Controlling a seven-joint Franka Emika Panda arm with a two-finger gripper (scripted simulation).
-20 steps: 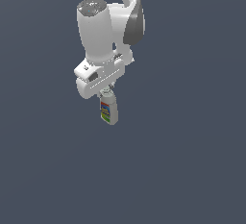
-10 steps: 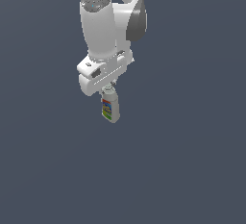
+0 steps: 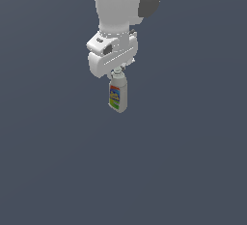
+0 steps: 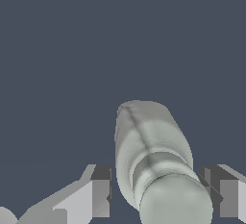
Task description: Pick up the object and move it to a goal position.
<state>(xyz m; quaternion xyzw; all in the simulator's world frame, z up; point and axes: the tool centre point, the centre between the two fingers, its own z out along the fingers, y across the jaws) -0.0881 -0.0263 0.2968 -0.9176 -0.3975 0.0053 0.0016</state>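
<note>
Since the earlier exterior frames the bottle (image 3: 117, 97) and the arm carrying it have shifted a little toward the exterior view's right; the bottle's place under the hand is unchanged. The bottle is small and off-white, with a narrow neck, a rounded cap and a label banded blue, red, yellow and green. It hangs cap uppermost, close to upright, directly below the gripper (image 3: 117, 73) and clear of any surface, against a plain dark grey backdrop. No goal marker appears in either view.

In the wrist view the bottle (image 4: 150, 155) is seen end-on from the cap, lying between the two fingers (image 4: 100, 192). One finger appears to stand off from the neck while the other sits close beside it. The gripper therefore appears to pinch the bottle at the neck, though contact on the near side cannot be confirmed.

Judged risk: the hold is taken high, on the narrowest and roundest part, with the body hanging free below. A sharp acceleration or stop could swing the bottle, rotate it between the fingers, or let it slip out before the goal is reached.
</note>
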